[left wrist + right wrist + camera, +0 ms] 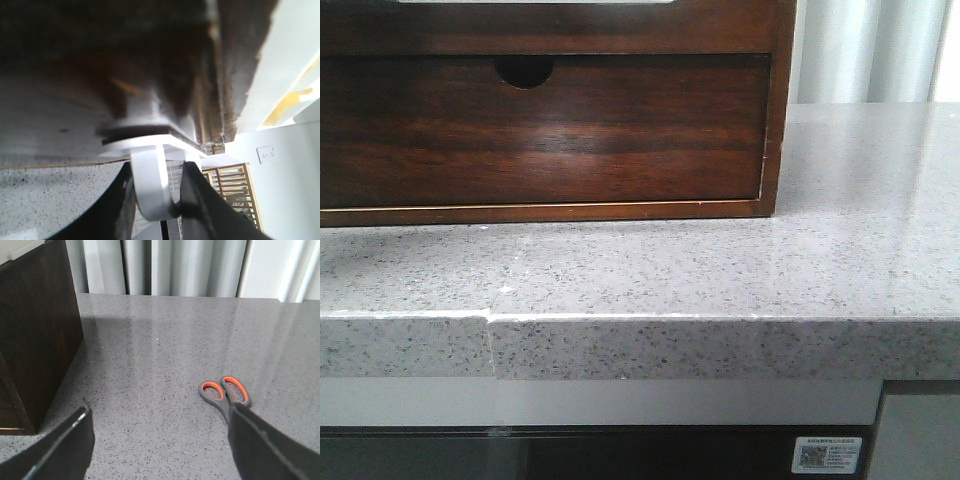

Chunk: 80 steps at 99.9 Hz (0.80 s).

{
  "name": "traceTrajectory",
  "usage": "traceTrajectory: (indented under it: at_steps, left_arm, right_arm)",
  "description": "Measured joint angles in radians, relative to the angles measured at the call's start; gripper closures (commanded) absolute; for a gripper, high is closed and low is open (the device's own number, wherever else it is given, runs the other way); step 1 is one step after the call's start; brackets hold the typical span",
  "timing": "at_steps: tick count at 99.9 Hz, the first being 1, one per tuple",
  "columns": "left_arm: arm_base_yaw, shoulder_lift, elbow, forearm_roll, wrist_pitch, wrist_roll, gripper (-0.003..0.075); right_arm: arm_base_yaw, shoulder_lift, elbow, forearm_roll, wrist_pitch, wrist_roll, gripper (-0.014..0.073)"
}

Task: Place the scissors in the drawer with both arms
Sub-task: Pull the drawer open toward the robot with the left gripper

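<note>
Grey scissors (pixel 225 396) with orange-lined finger loops lie flat on the speckled grey countertop (pixel 165 340). The right gripper (pixel 160 450) hangs spread wide above them. The left gripper (pixel 159 200) is clamped on a white handle (pixel 152 185) of the dark wooden drawer cabinet (pixel 125 60).

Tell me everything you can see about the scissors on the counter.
The scissors appear only in the right wrist view. They have grey handles with orange-lined finger loops, seemingly plastic. They lie flat on the grey speckled countertop, loops pointing toward the curtain, apart from the dark wooden cabinet. The blades are hidden behind one finger of the open right gripper, so open or closed cannot be told. No contact with the gripper is visible.
</note>
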Motion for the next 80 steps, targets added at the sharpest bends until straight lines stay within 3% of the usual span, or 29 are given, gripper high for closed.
traceTrajectory:
  at_steps: [19, 80]
  left_arm:
    - [0.005, -0.072, 0.064, 0.000, 0.000, -0.008, 0.0734]
    - [0.016, -0.557, 0.322, 0.071, -0.041, -0.100, 0.0734]
  right_arm:
    - [0.000, 0.000, 0.000, 0.000, 0.000, 0.000, 0.0089]
    - [0.000, 0.000, 0.000, 0.000, 0.000, 0.000, 0.0089]
